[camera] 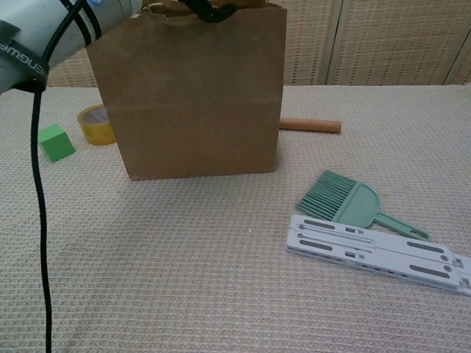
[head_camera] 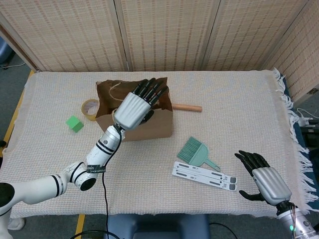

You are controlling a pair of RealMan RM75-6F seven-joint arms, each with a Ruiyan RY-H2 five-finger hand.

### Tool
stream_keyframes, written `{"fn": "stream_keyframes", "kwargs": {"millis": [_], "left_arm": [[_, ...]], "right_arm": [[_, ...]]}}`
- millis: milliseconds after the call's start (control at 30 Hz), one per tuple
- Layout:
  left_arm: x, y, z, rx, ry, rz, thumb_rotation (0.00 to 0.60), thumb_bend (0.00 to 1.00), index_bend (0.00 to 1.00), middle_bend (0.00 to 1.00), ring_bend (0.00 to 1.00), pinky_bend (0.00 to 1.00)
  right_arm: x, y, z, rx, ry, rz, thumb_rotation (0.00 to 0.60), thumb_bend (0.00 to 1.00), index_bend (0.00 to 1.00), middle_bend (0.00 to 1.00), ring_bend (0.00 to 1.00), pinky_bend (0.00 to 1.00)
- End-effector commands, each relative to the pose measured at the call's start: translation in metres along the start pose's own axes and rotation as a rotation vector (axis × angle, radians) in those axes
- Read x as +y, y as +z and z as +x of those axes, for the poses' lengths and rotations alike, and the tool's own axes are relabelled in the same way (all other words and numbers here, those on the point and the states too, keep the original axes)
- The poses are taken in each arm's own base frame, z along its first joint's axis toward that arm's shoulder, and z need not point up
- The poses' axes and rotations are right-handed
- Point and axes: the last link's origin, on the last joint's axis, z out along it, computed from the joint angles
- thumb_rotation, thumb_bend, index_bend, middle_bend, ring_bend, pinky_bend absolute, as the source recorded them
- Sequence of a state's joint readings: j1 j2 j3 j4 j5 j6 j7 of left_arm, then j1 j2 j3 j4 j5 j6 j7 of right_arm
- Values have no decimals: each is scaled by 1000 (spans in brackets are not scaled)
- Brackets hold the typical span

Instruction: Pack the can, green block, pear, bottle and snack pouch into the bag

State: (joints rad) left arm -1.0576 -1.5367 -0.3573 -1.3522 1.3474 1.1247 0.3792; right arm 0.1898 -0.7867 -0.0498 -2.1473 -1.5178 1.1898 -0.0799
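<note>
On the counter (head_camera: 239, 99), toward its ten o'clock corner, the bag (head_camera: 149, 124) stands upright with its mouth open. The left hand (head_camera: 138, 103) hovers over that mouth with fingers spread and straight, pointing toward one o'clock, and holds nothing; the forearm slants down from it toward seven o'clock, its cable hanging free. In the chest view only the wrist and dark fingertips show at the bag's top edge, so I cannot tell whether they touch the paper. The hand hides the bag's inside, so what is already packed cannot be read here. The green block (head_camera: 75, 124) is plainly still out, lying at the bag's nine o'clock, just past the tape roll (head_camera: 90, 109). To my judgement the step in hand is to lift clear of the bag and go for that block: rise straight up first so the fingers do not snag the rim or the loop handle and tip the bag, then swing toward nine o'clock, passing the tape rather than brushing it. The block is small, so a pinch from above on two opposite faces should serve. The right hand (head_camera: 264, 180) hovers over the counter's five o'clock edge, fingers loosely apart and empty, well apart from the brush (head_camera: 197, 152) and the white strips (head_camera: 204, 176).
</note>
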Motion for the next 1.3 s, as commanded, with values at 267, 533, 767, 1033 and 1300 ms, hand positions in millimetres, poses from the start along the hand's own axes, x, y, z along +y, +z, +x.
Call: {"fn": "stream_keyframes", "kwargs": {"millis": [267, 533, 767, 1033, 1300], "left_arm": [[-21, -23, 19, 32, 6, 65, 600, 389, 27, 0, 0, 129], [-66, -106, 63, 28, 6, 229, 600, 388, 34, 0, 0, 131], [-85, -218, 76, -117, -55, 458, 600, 390, 17, 0, 0, 126], [-85, -328, 56, -185, -34, 559, 600, 390, 0, 0, 0, 106], [-86, -383, 34, -249, 91, 531, 600, 389, 0, 0, 0, 67]], "right_arm": [[0, -2, 0, 1, 3, 4, 600, 97, 0, 0, 0, 0], [-3, -4, -3, -3, 1, 22, 600, 97, 0, 0, 0, 0], [-3, -4, -11, -11, -2, 36, 600, 97, 0, 0, 0, 0], [7, 8, -26, 34, -24, 38, 600, 97, 0, 0, 0, 0], [23, 22, -43, 136, -136, 36, 600, 97, 0, 0, 0, 0]]}}
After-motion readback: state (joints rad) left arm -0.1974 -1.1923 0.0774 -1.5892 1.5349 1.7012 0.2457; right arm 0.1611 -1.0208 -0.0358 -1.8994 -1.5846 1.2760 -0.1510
